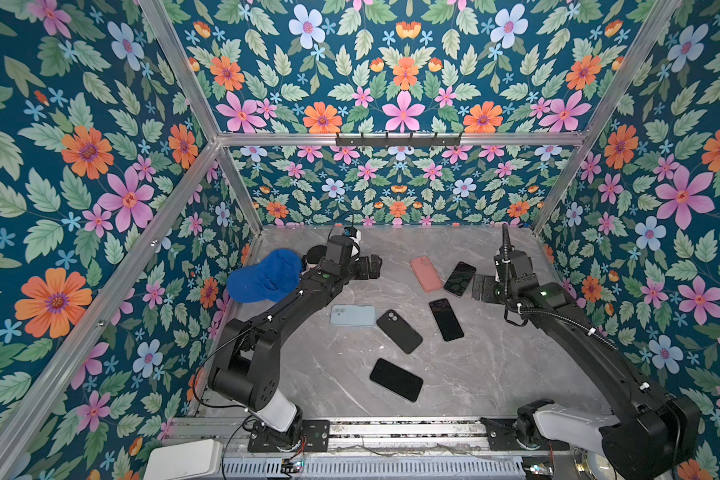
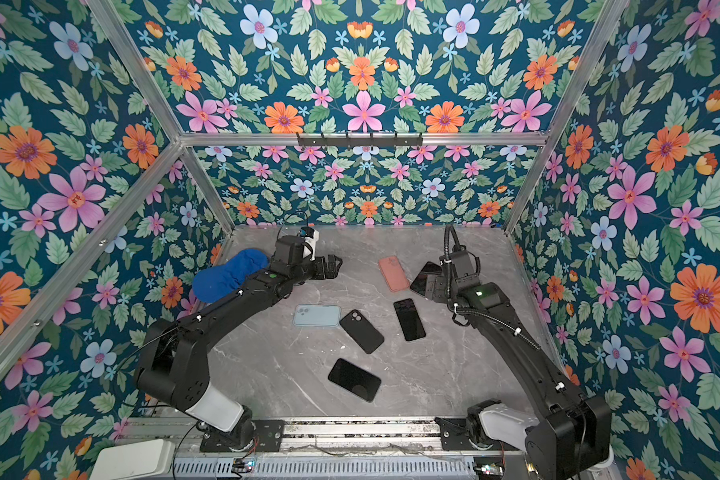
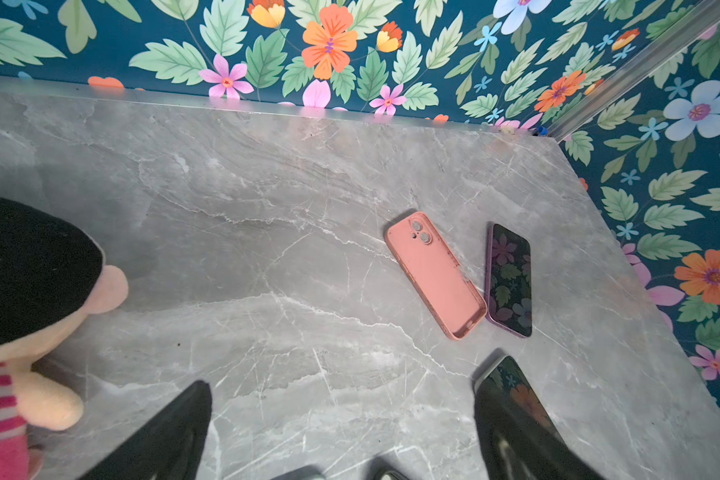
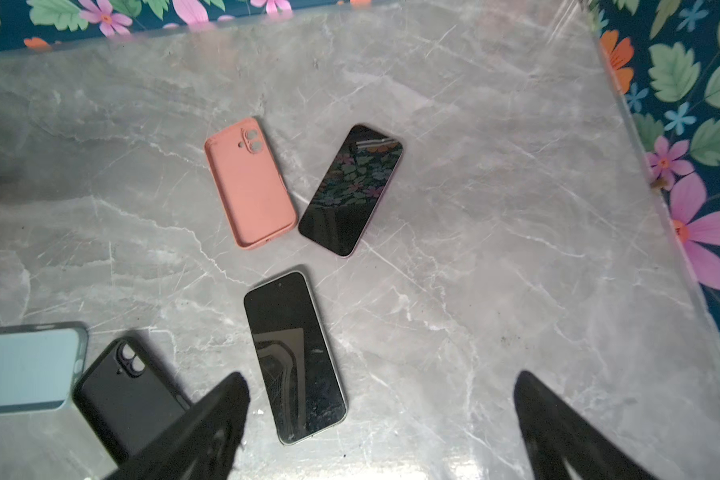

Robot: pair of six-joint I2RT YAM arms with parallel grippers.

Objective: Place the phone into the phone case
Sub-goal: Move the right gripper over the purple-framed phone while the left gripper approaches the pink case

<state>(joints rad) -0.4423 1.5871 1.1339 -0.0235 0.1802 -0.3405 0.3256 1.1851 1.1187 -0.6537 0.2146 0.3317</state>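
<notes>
Three cases lie hollow side up on the marble table (image 1: 495, 365): a pink case (image 1: 426, 273) (image 3: 435, 274) (image 4: 250, 183), a black case (image 1: 399, 331) (image 4: 125, 395) and a light blue case (image 1: 353, 315) (image 4: 21, 370). A purple-rimmed phone (image 1: 460, 278) (image 3: 510, 280) (image 4: 350, 191) lies screen up beside the pink case. A second phone (image 1: 446, 319) (image 4: 294, 357) lies mid-table and a third phone (image 1: 396, 379) nearer the front. My left gripper (image 1: 371, 267) (image 3: 341, 395) hovers open at the back left, empty. My right gripper (image 1: 481, 286) (image 4: 381, 378) stands open and empty, just right of the purple-rimmed phone.
A blue cap (image 1: 265, 274) rests at the table's left edge by my left arm, with a plush doll (image 3: 17, 291) next to it. Floral walls close in three sides. A black hook rail (image 1: 398, 139) hangs high on the back frame.
</notes>
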